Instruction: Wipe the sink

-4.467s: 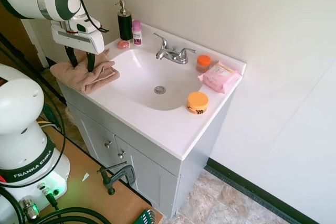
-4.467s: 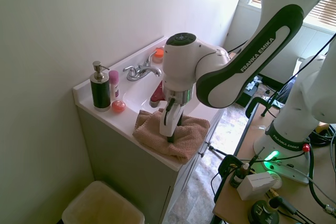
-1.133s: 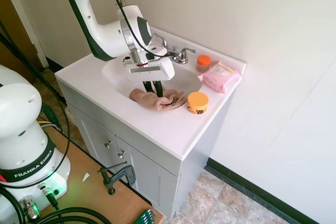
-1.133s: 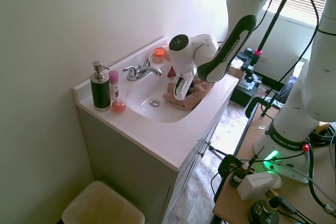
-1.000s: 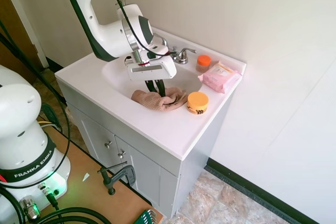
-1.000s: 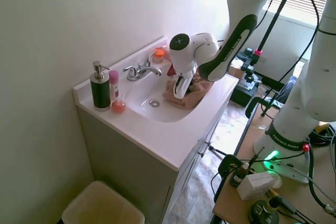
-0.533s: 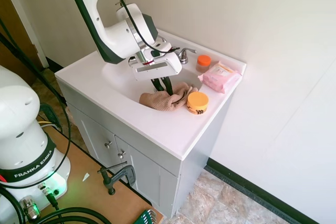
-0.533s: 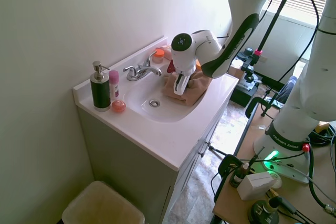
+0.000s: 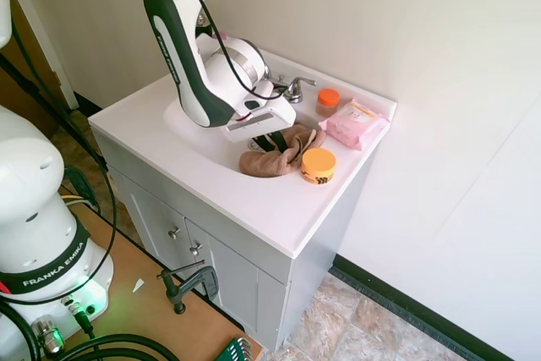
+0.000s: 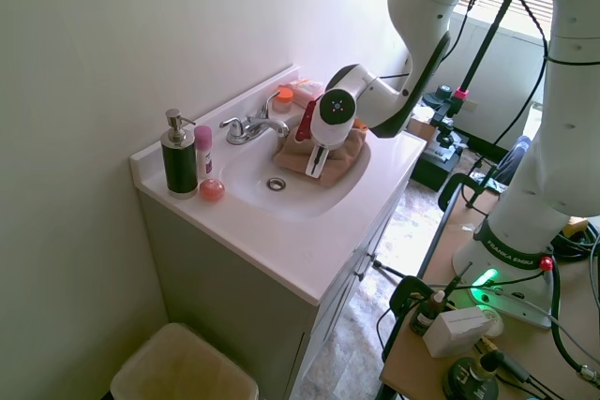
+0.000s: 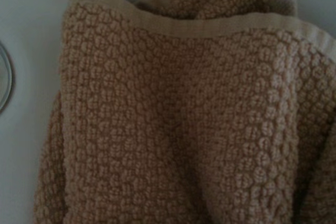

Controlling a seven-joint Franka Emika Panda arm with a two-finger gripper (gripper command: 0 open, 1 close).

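the gripper point(image 9: 272, 143) grasps a tan cloth point(image 9: 279, 156) bunched at its middle, on the sink point(image 9: 194, 137) slope near the orange jar point(image 9: 318, 165) at the vanity's right edge. the cloth looks soft and light; the glossy basin is probably slippery

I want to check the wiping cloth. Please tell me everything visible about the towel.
The towel is tan-pink with a nubby terry weave and a flat hem. It lies bunched in the sink, on the basin's slope beside the orange-lidded jar, near the drain. The pincer presses into it.
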